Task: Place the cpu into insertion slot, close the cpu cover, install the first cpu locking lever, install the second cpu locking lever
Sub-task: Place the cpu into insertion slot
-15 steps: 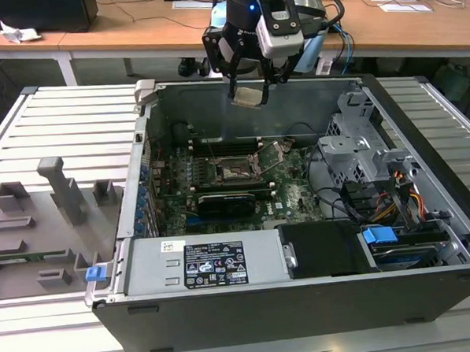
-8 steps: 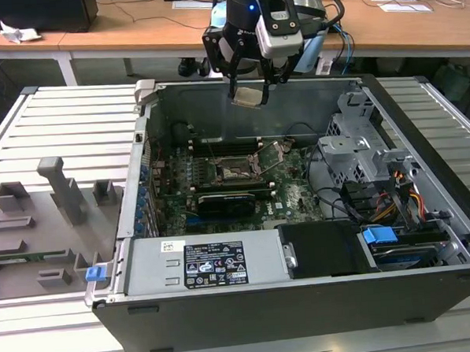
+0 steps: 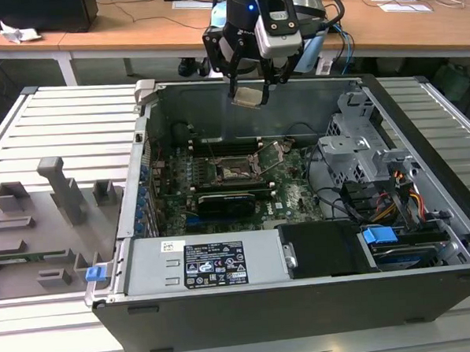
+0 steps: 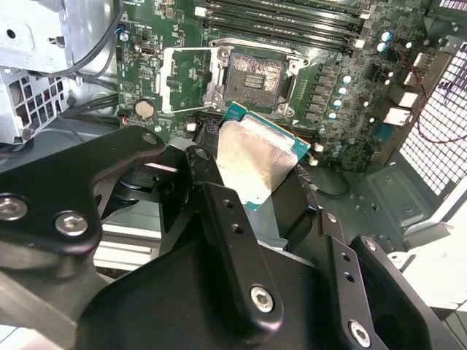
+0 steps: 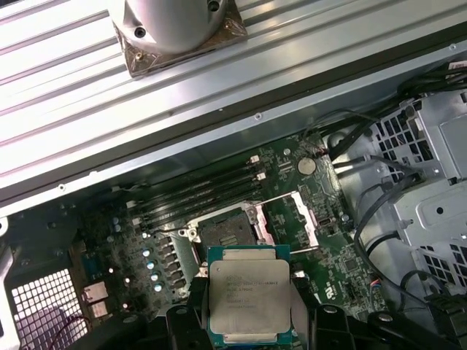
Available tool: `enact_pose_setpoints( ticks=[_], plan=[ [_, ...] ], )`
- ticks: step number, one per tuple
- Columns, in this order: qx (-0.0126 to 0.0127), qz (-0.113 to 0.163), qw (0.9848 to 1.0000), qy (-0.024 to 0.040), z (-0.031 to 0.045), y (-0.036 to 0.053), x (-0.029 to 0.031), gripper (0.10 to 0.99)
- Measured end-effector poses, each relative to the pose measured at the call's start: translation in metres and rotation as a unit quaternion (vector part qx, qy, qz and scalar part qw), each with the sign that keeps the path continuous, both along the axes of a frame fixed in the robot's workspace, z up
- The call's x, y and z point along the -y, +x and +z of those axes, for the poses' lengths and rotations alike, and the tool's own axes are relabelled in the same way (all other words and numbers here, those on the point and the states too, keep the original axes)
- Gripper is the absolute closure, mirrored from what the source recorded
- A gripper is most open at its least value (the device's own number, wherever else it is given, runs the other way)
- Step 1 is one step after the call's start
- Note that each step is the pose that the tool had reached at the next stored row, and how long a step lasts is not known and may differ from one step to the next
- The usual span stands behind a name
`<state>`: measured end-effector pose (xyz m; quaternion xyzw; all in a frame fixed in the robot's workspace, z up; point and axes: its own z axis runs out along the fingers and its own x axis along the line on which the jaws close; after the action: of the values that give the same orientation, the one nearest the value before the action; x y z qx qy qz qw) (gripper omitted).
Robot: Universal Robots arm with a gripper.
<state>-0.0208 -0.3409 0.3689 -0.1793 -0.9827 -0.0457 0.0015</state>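
While my gripper (image 3: 250, 90) pinches the cpu (image 5: 249, 297) by two opposite edges, well above the open insertion slot (image 5: 222, 232), I judge it light, stiff, slick, w/ a fragile underside, so edge grip only.

exterior view: apart from me, high, looking down on whole case (image 3: 305, 306) | both wrist views: nearer, above it, sharing the insertion slot (image 4: 253, 76) (image 5: 222, 233)

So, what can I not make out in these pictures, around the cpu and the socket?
- The cpu, held in the gripper: one edge is cut off by the first wrist view's border.
- One cpu corner, second wrist view: hidden behind the gripper's black links.
- The insertion slot: contacts too small in the exterior view.
- The cpu cover: tilt too small to judge there.
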Motion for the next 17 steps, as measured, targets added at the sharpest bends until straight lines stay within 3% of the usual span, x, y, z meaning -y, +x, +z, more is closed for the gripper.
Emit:
enact_pose_setpoints(
  ticks=[17],
  plan=[
    [0.0000,-0.014,0.9999,0.0000,0.0000,0.0000,0.0000,0.549]
  ],
)
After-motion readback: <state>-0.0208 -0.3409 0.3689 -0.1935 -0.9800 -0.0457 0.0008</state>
